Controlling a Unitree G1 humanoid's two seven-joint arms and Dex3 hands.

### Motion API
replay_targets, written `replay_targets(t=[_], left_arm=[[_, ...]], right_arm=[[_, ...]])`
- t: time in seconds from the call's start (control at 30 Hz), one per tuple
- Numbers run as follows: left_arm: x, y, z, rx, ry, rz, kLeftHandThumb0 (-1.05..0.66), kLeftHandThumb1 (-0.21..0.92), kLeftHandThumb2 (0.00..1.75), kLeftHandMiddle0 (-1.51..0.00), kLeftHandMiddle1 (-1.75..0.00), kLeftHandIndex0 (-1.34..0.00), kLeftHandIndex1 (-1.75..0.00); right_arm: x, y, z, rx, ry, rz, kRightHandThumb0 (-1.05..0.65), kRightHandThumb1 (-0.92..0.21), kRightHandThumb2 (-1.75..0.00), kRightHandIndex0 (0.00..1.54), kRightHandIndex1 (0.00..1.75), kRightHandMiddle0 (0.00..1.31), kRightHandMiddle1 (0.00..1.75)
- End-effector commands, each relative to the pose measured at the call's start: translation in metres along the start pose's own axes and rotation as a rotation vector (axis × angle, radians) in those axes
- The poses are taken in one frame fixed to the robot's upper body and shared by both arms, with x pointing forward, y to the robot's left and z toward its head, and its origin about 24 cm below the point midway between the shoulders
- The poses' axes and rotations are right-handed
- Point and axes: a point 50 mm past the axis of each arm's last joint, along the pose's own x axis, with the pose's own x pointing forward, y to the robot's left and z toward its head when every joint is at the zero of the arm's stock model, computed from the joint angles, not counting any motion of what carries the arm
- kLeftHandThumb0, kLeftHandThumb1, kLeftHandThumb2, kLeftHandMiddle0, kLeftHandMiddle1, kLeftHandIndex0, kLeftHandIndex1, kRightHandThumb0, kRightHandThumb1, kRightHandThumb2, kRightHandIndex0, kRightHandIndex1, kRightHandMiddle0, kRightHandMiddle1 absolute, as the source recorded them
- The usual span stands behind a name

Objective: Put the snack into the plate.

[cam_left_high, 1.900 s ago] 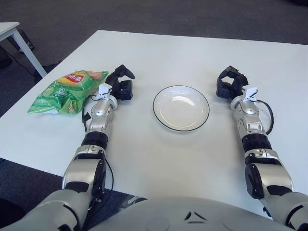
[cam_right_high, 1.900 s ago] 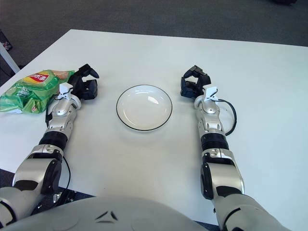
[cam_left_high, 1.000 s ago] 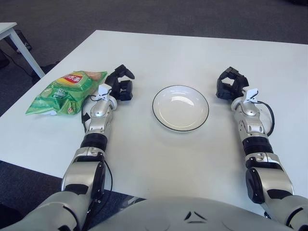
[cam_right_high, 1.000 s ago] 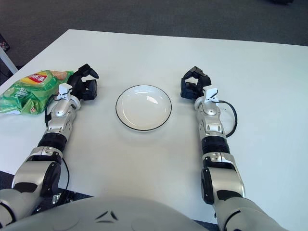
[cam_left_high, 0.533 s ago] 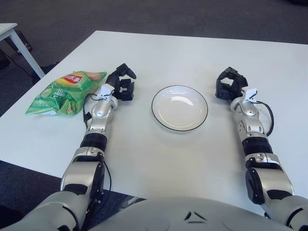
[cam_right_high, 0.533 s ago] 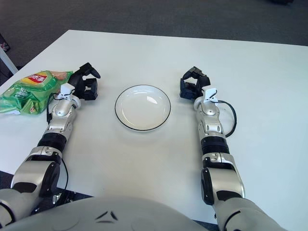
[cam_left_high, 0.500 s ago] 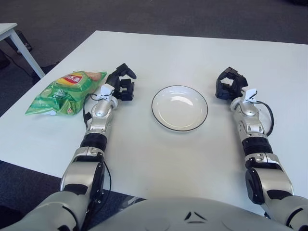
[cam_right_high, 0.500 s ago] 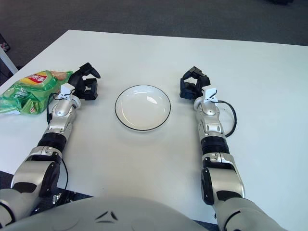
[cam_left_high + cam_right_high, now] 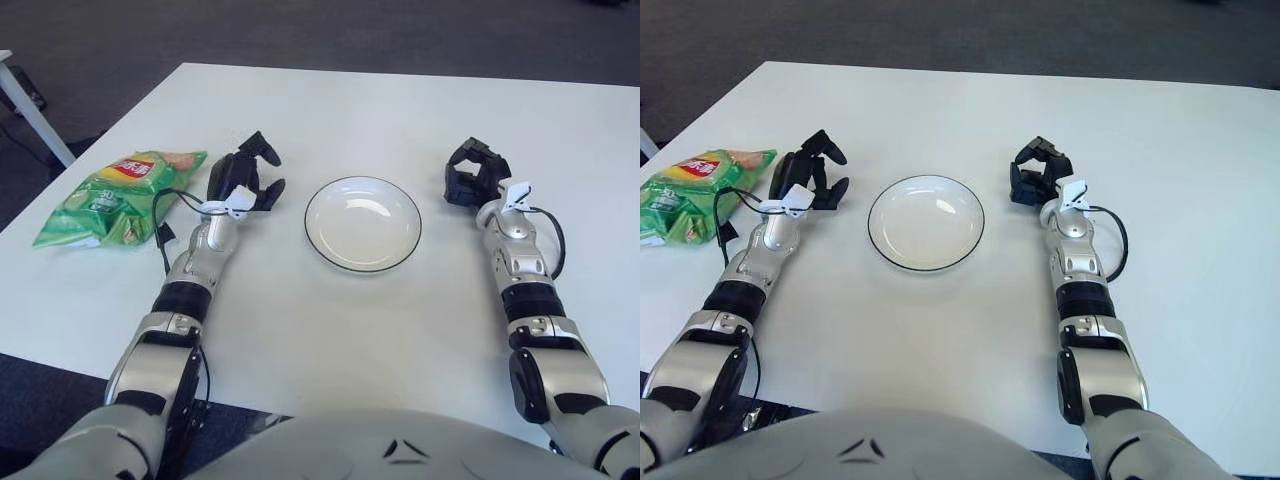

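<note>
Two hands show over a white bench (image 9: 330,330), one on each side of a round white plate (image 9: 362,223) with a thin dark rim. That plate sits near the middle of the bench and holds nothing. A green snack bag (image 9: 112,197) lies flat on the bench at the far left, close to the left edge, with a red and yellow logo on its upper end. It is well apart from the plate, and the left hand (image 9: 243,181) is between the two.

That left hand is just right of the bag's upper corner; its dark fingers (image 9: 262,149) are spread and loosely bent, gripping nothing, and they do not touch the bag. A black cable loops from the left wrist down beside the bag's right edge.

On the other side, the right hand (image 9: 471,175) shows to the right of the plate, a short gap away from its rim. Its fingers are curled inward toward the palm with nothing between them. A black cable arcs along the outer side of the right forearm
</note>
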Motion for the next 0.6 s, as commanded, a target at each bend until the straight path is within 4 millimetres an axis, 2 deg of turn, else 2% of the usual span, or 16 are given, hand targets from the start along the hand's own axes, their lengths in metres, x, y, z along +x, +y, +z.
replay_targets(t=[0.0,0.4,0.57], left_arm=[[-0.037,-0.011,-0.017,0.053,0.1,-0.05,-0.47,0.34,1.28,-1.24,-1.75,-0.59,-1.75],[-0.033,0.021,-0.008,0.069,0.015,-0.042,-0.48,0.33,1.3,-1.24,-1.75,-0.6,-1.75],[-0.02,0.049,0.004,0.114,-0.065,0.018,-0.47,0.35,1.27,-1.26,-1.75,-0.58,-1.75]], right_arm=[[-0.019,-0.002,-0.041,-0.036,0.181,0.007,-0.48,-0.33,-1.3,1.27,1.75,0.6,1.75],[-0.019,-0.001,-0.041,-0.038,0.179,0.011,-0.48,-0.33,-1.3,1.27,1.75,0.61,1.75],[-0.02,0.001,-0.04,-0.042,0.178,0.012,-0.48,-0.33,-1.3,1.28,1.75,0.61,1.75]])
